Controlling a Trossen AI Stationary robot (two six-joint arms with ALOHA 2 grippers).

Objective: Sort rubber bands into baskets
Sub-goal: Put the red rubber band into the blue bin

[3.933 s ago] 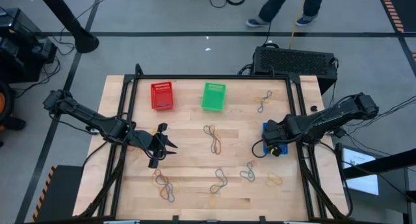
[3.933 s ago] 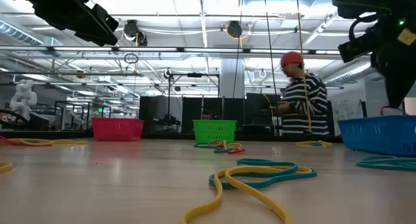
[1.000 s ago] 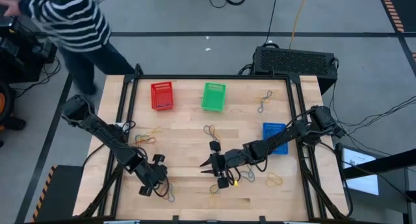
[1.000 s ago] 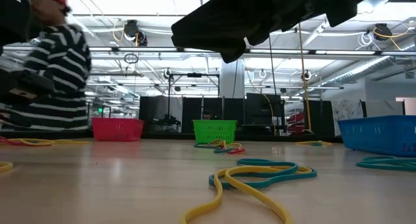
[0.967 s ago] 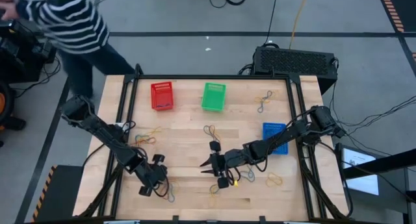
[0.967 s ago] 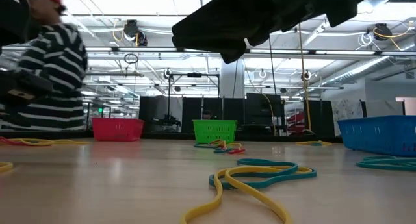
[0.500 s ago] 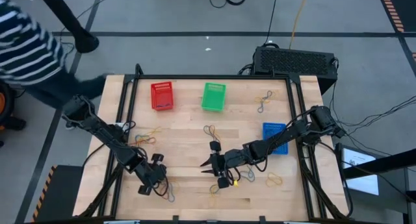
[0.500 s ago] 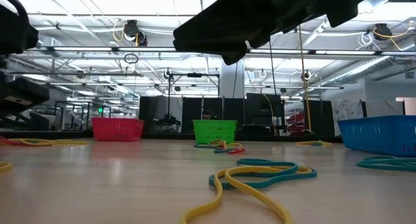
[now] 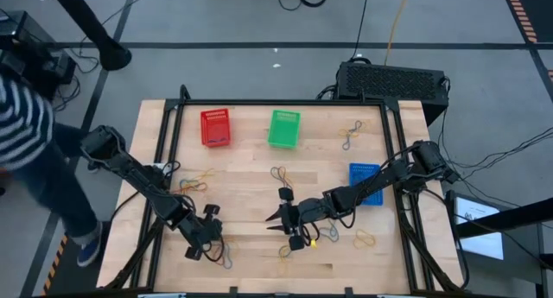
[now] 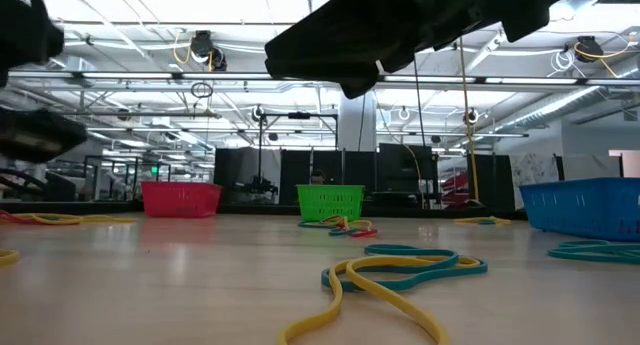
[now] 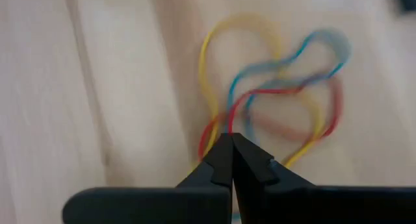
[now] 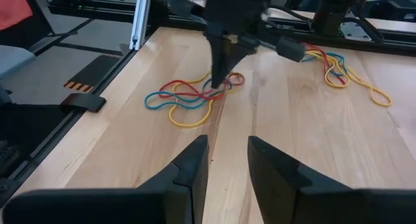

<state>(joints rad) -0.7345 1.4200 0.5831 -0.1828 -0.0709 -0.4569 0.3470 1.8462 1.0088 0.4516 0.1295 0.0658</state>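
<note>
The left tool is down at the near left part of the bench, its fingers pressed together on a tangle of bands. In the left wrist view the tips meet right where a red, a yellow and a blue strand cross, so they pinch the tangle, though which strand lies between them cannot be told. The right wrist view shows the same tool standing point-down in that tangle.

The right tool reaches low over the bench's middle, pointing toward the left one, its fingers spread apart with nothing between them.

The red basket and green basket stand side by side at the far edge; the blue basket sits at the right, partly under the right arm. More bands lie scattered: a bunch near the centre, one at the far right, one at the left, a yellow loop at the near right.

A person in a striped top stands off the bench's left side.
</note>
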